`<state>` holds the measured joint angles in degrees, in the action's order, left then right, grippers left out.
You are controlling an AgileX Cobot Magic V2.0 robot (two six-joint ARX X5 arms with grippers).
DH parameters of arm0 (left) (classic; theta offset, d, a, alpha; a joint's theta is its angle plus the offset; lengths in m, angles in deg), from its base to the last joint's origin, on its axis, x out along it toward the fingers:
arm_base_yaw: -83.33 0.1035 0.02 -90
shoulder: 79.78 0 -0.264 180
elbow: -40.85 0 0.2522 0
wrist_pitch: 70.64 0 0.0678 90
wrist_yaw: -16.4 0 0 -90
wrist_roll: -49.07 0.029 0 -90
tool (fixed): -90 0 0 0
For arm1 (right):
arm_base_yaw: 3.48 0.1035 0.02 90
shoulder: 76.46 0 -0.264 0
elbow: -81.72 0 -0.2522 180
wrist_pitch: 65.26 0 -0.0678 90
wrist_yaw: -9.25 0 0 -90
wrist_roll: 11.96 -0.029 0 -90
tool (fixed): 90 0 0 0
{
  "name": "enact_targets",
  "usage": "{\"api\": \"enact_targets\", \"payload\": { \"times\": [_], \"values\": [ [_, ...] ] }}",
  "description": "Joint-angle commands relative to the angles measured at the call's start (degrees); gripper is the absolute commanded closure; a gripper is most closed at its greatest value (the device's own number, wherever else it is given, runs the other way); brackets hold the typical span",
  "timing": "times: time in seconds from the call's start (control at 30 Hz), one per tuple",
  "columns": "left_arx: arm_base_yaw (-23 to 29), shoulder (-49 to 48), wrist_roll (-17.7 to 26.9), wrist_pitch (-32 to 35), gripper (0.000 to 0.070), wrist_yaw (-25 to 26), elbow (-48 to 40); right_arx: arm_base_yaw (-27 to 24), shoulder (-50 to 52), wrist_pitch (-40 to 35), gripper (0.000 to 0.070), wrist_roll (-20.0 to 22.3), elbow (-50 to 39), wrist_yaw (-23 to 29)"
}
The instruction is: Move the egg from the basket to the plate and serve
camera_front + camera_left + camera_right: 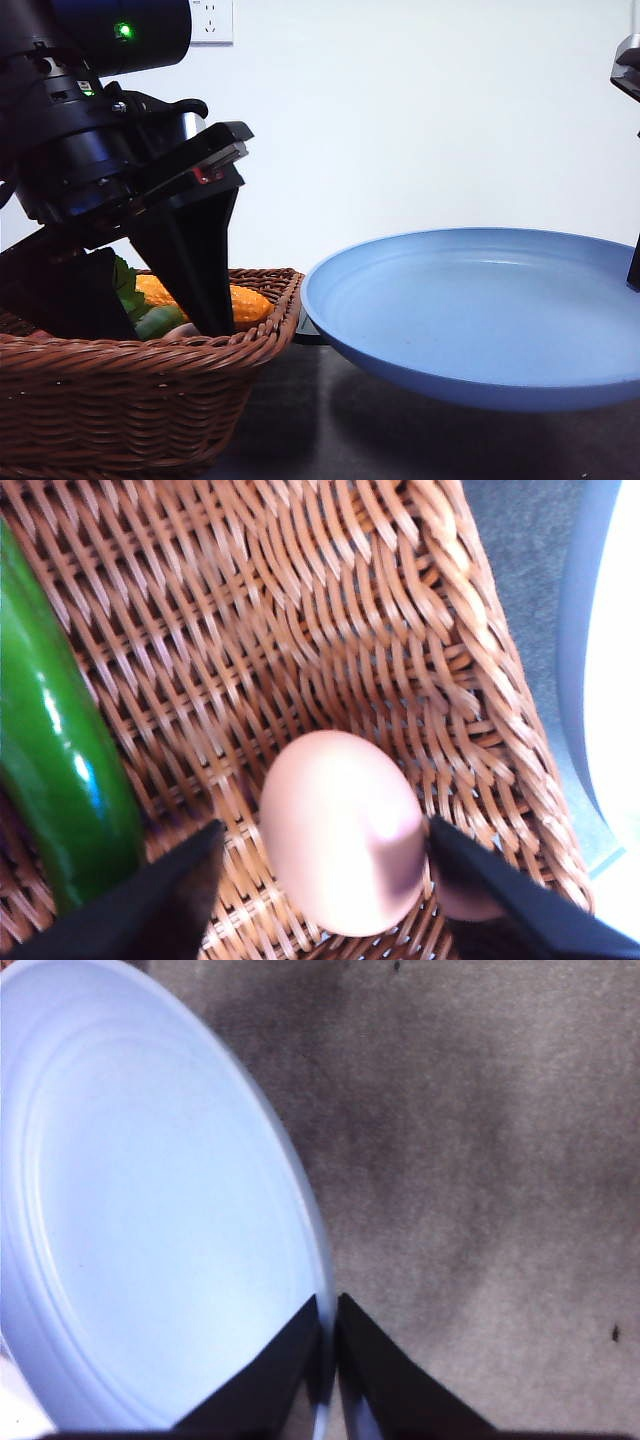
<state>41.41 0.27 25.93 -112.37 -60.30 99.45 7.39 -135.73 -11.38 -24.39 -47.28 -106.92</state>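
Jaws of the left gripper [325,865] stood wide astride the egg [340,830] on the basket [400,630] floor, not yet clamped; the right gripper [328,1345] pinched the plate [150,1210] rim, holding it above the counter [480,1160]. Picking seemed underway: next, closing gently, then lifting.

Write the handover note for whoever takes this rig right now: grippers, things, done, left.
Left gripper: open, down in the basket, fingers either side of the egg, not closed.
Right gripper: shut on the rim of the plate, holding it raised beside the basket.
Done: plate held ready, egg bracketed.
Left: close on the egg, lift it out, set it on the plate, serve.
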Motion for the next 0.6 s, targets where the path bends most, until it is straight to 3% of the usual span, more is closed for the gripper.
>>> {"api": "enact_targets", "payload": {
  "times": [0.0, 0.13, 0.57],
  "values": [
    [-0.5, 0.9, 0.1, 0.4, 0.0437, 0.0, 0.8, 0.2, -0.1, -0.2, 0.0700, -0.4, 0.3, -0.4],
    [-0.5, 0.9, 0.2, 0.4, 0.0484, 0.0, 0.8, -0.1, -0.1, 0.1, 0.0700, -0.4, 0.7, -0.4],
    [-0.1, -1.0, 2.0, -0.6, 0.0484, 0.0, 4.2, -3.2, 4.3, 6.6, 0.0700, 1.1, 7.1, -0.6]
  ]
}}
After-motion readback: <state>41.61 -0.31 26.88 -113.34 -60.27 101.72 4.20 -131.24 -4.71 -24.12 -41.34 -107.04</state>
